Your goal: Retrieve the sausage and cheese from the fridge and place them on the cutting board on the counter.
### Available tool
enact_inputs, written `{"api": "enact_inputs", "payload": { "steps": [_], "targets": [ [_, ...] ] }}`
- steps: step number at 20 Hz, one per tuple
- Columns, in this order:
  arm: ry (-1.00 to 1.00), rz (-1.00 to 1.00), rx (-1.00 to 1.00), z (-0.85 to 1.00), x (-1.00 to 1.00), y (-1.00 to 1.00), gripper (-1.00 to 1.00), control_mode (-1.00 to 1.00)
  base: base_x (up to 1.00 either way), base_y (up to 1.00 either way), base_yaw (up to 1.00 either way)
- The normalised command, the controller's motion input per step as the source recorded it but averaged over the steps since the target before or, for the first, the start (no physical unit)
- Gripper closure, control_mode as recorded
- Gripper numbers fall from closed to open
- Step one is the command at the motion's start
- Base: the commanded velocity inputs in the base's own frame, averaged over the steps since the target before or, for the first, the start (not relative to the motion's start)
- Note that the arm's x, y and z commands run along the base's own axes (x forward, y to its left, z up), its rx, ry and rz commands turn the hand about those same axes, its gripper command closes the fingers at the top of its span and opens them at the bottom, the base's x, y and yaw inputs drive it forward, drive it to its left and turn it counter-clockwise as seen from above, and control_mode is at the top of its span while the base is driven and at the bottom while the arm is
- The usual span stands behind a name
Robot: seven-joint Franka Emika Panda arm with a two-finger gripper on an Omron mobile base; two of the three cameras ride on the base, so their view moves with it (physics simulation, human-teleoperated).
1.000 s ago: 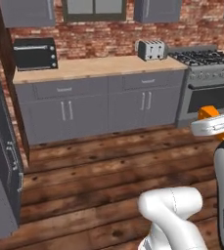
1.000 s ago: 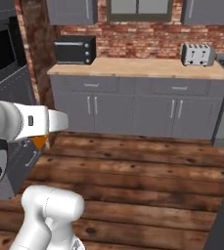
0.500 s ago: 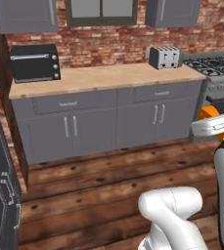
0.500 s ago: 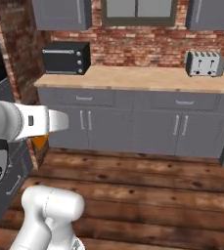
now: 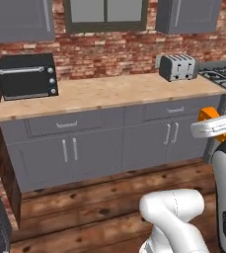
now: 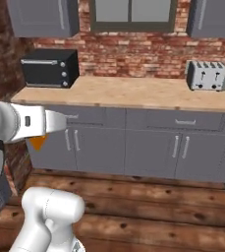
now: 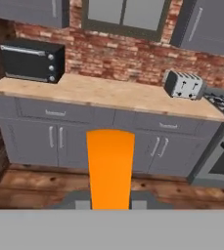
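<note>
Left base view: I see the counter (image 5: 109,91) ahead, toaster oven (image 5: 28,75) at 10 o'clock, toaster (image 5: 178,67) at 2; orange cheese (image 5: 210,116) at 3.
Right base view: cheese (image 6: 37,141) hangs under my arm at 9.
Hand view: gripper (image 7: 111,204) pinches the cheese (image 7: 110,168), fingers pressed together on it; stove (image 7: 223,105) at 3.

counter (image 5: 109,91) mottled matt wood; floor (image 5: 85,207) knotty wood planks; wall (image 5: 109,52) rough brick; toaster (image 5: 177,66) shiny metal.

no text, label or number can be read.
</note>
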Motion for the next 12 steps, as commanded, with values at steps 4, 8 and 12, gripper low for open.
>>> {"api": "enact_inputs", "payload": {
  "steps": [4, 8, 12],
  "targets": [
    [0.00, 0.00, 0.00, 0.00, 0.00, 0.00, 1.00, 1.00, 1.00, -1.00, 0.00],
    [0.00, 0.00, 0.00, 0.00, 0.00, 0.00, 1.00, 1.00, 1.00, -1.00, 0.00],
    [0.00, 0.00, 0.00, 0.00, 0.00, 0.00, 1.00, 1.00, 1.00, -1.00, -0.01]
  ]
}}
